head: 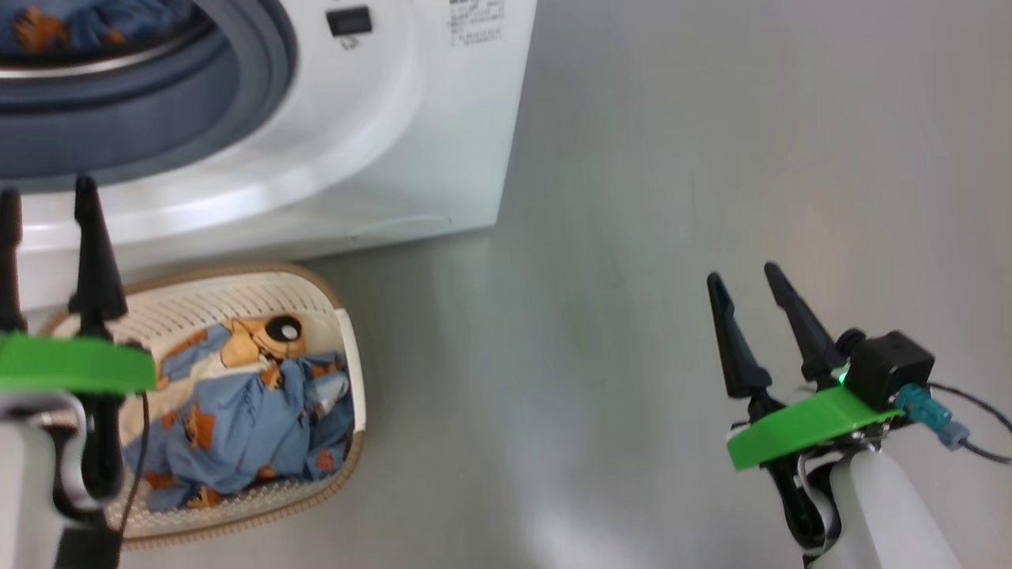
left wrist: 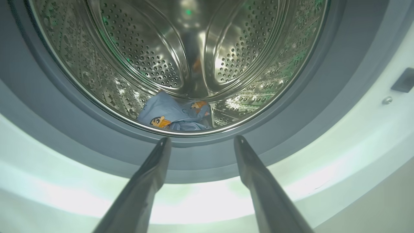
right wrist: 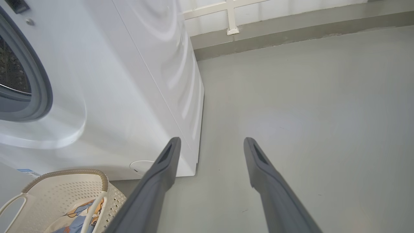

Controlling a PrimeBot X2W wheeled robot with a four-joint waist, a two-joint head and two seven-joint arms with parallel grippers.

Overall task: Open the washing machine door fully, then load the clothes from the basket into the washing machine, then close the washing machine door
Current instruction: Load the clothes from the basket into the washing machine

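The white washing machine (head: pixel 411 142) stands open at the upper left; its door is out of view. One light blue piece of the clothes (left wrist: pixel 176 115) lies at the bottom of the steel drum (left wrist: pixel 145 55). My left gripper (left wrist: pixel 202 139) is open and empty, pointing at the grey gasket (left wrist: pixel 339 97) just below the drum's mouth. In the head view the left gripper (head: pixel 46 190) hovers above the basket (head: pixel 352 379), which holds more blue and cream clothes (head: pixel 245 411). My right gripper (head: pixel 743 273) is open and empty over bare floor, well right of the machine.
Grey floor (head: pixel 632 316) spreads to the right of the machine. A low wall base and white rail (right wrist: pixel 231 19) run behind it. In the right wrist view the basket (right wrist: pixel 64 194) sits against the machine's front, beside a small round flap (right wrist: pixel 142 166).
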